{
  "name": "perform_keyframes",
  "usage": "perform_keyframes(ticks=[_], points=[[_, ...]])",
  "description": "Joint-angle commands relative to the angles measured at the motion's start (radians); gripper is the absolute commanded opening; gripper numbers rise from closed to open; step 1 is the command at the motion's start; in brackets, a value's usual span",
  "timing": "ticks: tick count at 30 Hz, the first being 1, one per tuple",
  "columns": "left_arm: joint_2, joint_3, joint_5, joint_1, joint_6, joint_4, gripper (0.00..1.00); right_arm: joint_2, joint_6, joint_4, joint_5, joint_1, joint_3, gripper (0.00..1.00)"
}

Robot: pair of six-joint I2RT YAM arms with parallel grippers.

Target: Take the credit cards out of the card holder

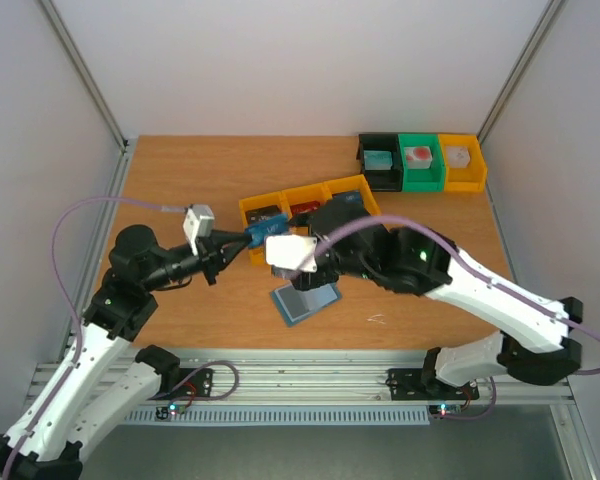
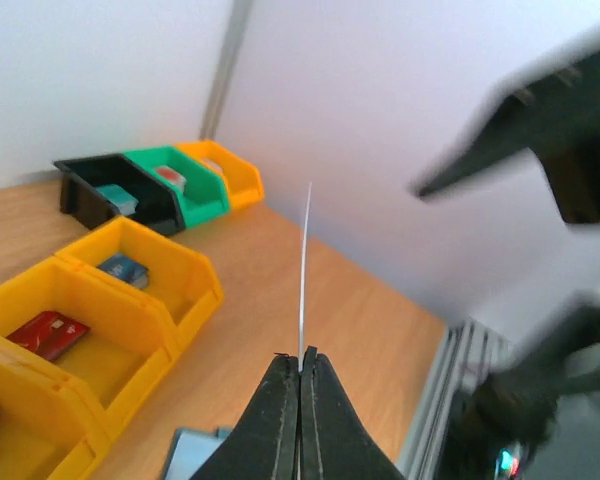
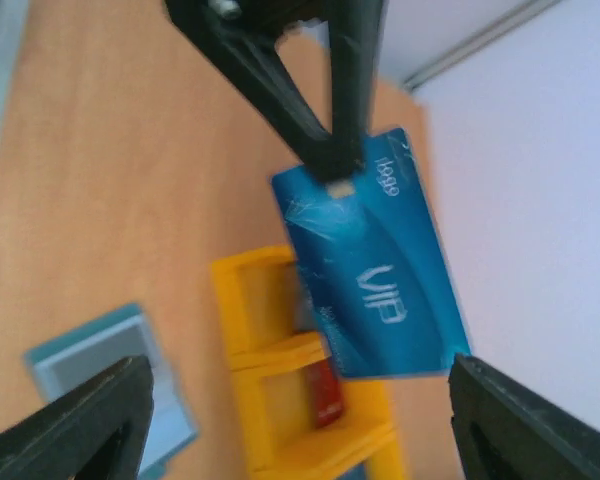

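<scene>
Top external view: both arms are reaching over the middle of the worktop [image 1: 180, 180], meeting just in front of the yellow bins [image 1: 308, 188].
Left gripper [image 1: 242, 243]: is clenching tight on the blue card [image 3: 375, 270], pinching it at the middle of one short edge.
Blue card: is hanging in the air over the worktop middle, out of the card holder [image 1: 305, 301]; it is showing edge-on as a thin line in the left wrist view.
Right gripper [image 3: 300, 370]: is standing released, fingers [image 3: 90, 420] spread wide on either side below the card, touching nothing.
Card holder: is lying flat on the worktop toward the near edge, about mid-width, apart from the card.
Yellow bins: are sitting in a row of three mid-worktop; the red card [image 2: 48, 333] is lying in the middle one.
Far bins [image 1: 421, 184]: black, green and yellow are sitting in the far right corner.
</scene>
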Motion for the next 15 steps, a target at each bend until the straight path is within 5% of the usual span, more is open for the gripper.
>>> perform_keyframes(ticks=[1,3,6,15], points=[[0.028,-0.009,-0.117,0.074,-0.424,0.352,0.0,-0.142,-0.464,0.545,0.311,0.13,-0.232,0.86],[0.047,-0.017,-0.153,0.114,-0.616,0.469,0.0,-0.18,-0.786,0.848,0.335,0.147,-0.387,0.92],[0.082,0.014,-0.2,0.152,-0.849,0.472,0.0,-0.173,-1.043,1.166,0.329,0.145,-0.492,0.92],[0.095,0.082,-0.13,0.155,-0.915,0.504,0.0,-0.061,-1.31,1.549,0.285,0.108,-0.505,0.65]])
